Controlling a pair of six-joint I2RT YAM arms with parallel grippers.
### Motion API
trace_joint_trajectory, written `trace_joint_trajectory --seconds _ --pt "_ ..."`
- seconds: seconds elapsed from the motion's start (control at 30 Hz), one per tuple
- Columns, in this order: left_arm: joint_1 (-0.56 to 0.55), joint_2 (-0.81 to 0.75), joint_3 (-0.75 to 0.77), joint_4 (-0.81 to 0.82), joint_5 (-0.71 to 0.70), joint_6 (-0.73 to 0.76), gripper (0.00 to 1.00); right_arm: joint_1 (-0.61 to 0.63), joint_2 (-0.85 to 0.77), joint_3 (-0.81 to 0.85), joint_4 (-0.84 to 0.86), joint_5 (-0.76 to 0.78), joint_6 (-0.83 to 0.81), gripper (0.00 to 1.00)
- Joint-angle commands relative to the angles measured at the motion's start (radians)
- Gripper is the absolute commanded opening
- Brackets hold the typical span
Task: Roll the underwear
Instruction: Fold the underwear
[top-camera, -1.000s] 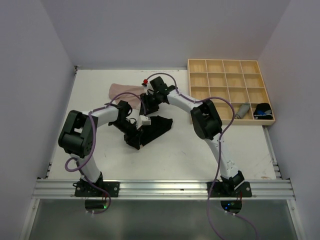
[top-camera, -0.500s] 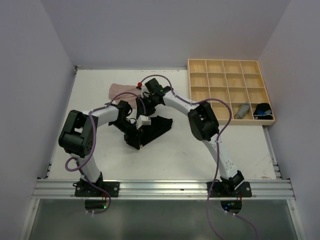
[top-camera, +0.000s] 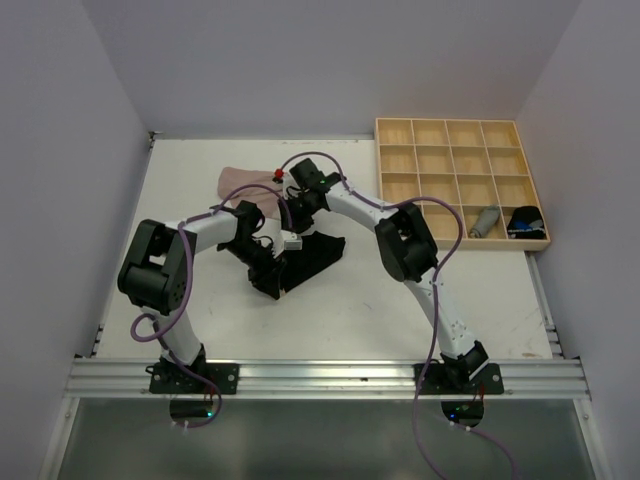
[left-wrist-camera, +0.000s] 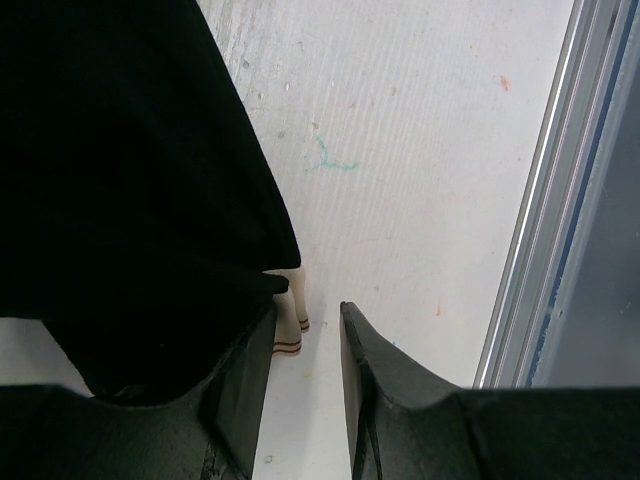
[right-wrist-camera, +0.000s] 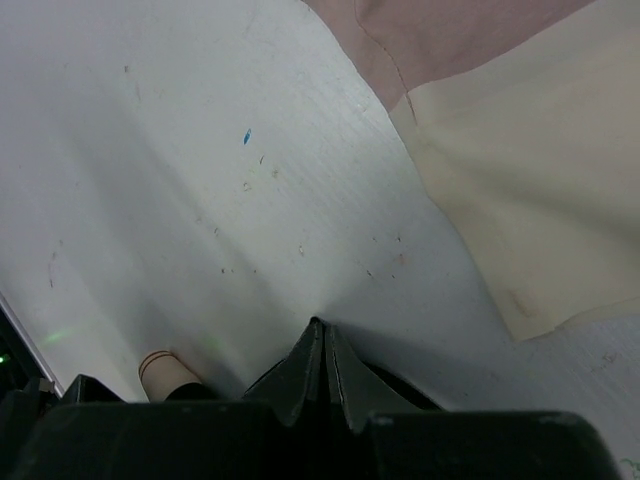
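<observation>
Black underwear (top-camera: 312, 254) lies mid-table, and it fills the left of the left wrist view as dark cloth (left-wrist-camera: 130, 180) with a beige striped band end (left-wrist-camera: 296, 322). My left gripper (top-camera: 272, 278) sits at its near-left corner. Its jaws (left-wrist-camera: 308, 310) are open, with the cloth draped over the left finger and its striped end in the gap. My right gripper (top-camera: 292, 226) is at the cloth's far edge, fingers (right-wrist-camera: 322, 332) shut tip to tip; no cloth shows between the tips. A pale pink underwear (top-camera: 244, 184) lies behind it, shown pink and beige (right-wrist-camera: 520, 170) in the right wrist view.
The wooden tray (top-camera: 398, 160) stands at the back right, with a grey roll (top-camera: 485, 221) and a black-and-blue roll (top-camera: 525, 220) in its near-right compartments. A metal rail (left-wrist-camera: 560, 200) runs along the table's near edge. Walls close in on both sides.
My right gripper has drifted slightly toward the near edge and closed its jaws. The left arm and the black underwear have stayed where they were.
</observation>
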Motion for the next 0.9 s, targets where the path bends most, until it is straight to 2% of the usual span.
trace_joint_trajectory --seconds 0.0,0.07,0.37,0.87 --pt "-0.002 0.086 -0.061 0.038 -0.34 0.071 0.4 0.001 -0.039 -0.014 0.024 0.024 0.002 0.03" --pt "-0.002 0.086 -0.063 0.038 -0.342 0.071 0.4 -0.006 -0.076 -0.038 0.058 0.029 0.016 0.0" --pt "-0.002 0.084 -0.063 0.035 -0.343 0.066 0.4 -0.06 -0.236 -0.219 0.25 0.024 0.117 0.0" --pt "-0.002 0.086 -0.05 0.023 -0.345 0.065 0.4 -0.095 -0.421 -0.411 0.339 -0.006 0.173 0.0"
